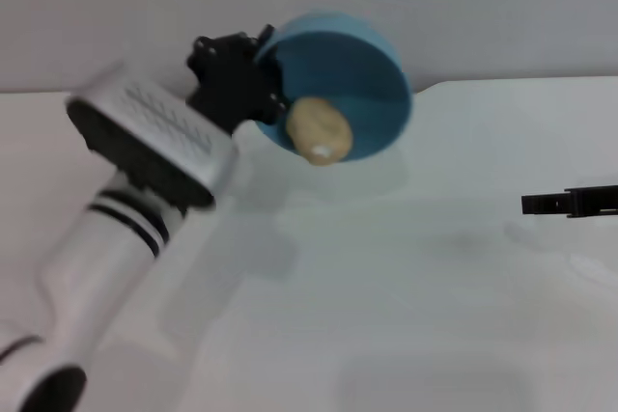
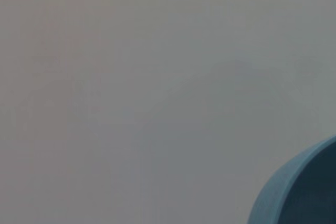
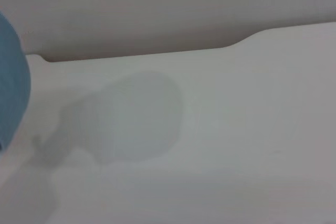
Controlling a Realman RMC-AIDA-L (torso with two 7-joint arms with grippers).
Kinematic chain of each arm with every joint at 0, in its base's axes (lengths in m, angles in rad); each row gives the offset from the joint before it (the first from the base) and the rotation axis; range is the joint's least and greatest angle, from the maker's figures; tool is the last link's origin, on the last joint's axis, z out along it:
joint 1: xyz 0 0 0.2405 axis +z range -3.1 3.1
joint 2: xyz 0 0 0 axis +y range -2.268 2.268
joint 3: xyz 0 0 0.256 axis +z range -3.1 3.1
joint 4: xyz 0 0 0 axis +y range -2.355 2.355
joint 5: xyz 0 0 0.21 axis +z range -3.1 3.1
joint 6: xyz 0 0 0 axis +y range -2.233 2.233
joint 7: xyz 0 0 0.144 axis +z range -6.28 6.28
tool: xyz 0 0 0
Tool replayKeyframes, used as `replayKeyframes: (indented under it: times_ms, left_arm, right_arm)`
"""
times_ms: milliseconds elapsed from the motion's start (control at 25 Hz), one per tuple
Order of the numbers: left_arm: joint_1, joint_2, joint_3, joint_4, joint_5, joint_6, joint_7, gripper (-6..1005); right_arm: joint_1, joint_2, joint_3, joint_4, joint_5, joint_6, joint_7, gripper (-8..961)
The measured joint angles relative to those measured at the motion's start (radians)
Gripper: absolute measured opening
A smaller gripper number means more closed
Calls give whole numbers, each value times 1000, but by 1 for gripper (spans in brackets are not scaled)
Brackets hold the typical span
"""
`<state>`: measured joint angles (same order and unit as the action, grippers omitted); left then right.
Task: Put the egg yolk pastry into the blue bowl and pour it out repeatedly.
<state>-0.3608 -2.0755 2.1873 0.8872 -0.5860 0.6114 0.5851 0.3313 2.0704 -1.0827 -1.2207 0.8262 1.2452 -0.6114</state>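
A: Where is the blue bowl (image 1: 352, 69)?

B: The left gripper (image 1: 235, 79) holds it by the rim, lifted above the white counter (image 1: 406, 287) near its far edge. The bowl is tipped hard onto its side, so its opening faces the head camera and slightly down.

A: And the egg yolk pastry (image 1: 318, 130)?

B: It sits at the bowl's lowest inner rim, right at the lip, part of it poking past the edge. It looks blurred.

A: Is that gripper pinching the bowl?

B: Yes, its fingers are clamped on the rim at the bowl's left side. The left wrist view shows only a curve of the bowl (image 2: 294, 192).

A: The right gripper (image 1: 570, 202)?

B: It hangs low at the right edge, well apart from the bowl. Whether its fingers are spread or pressed together cannot be told.
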Motion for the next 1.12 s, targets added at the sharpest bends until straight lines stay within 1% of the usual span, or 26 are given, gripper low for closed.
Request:
replayKeyframes:
  times_ms: [40,120,200,280,320,400,440,520,640,840,880,960,1120]
  left_arm:
    - [-8,-2,38,-30,-8,67,18,0]
    - [-25,-3,97,-68,-47,143,37,0]
    - [-41,-3,136,-90,-87,187,48,0]
    - [-48,-3,168,-105,-117,239,59,0]
    - [-48,-3,168,-105,-117,239,59,0]
    - [-50,-3,198,-115,-135,331,66,0]
    - [-50,-3,205,-117,-137,354,68,0]
    - [-50,-3,213,-118,-139,388,86,0]
    - [-52,-3,232,-118,-142,434,166,0]
    - [-79,-3,269,-128,-172,471,303,0]
    - [-79,-3,269,-128,-172,471,303,0]
    - [-82,-3,295,-130,-199,523,331,0]
    - [-87,-3,311,-132,-220,550,333,0]
  right_arm:
    - [0,0,0,1,0,0,0,494]
    - [1,1,0,10,1,-2,0,494]
    - [4,1,1,23,1,-5,0,494]
    - [8,1,1,37,1,-8,-1,493]
    - [10,1,0,44,2,-10,-1,493]
    - [11,1,-2,49,2,-12,-1,493]
    - [11,1,-2,51,2,-13,-1,493]
    - [11,1,-3,51,3,-13,-1,493]
    - [11,1,-4,51,3,-14,-1,493]
    - [11,3,-7,53,3,-14,-1,493]
    - [10,3,-8,53,4,-14,-1,493]
    - [8,4,-9,53,4,-14,-1,493]
    - [5,4,-9,58,12,-14,-1,494]
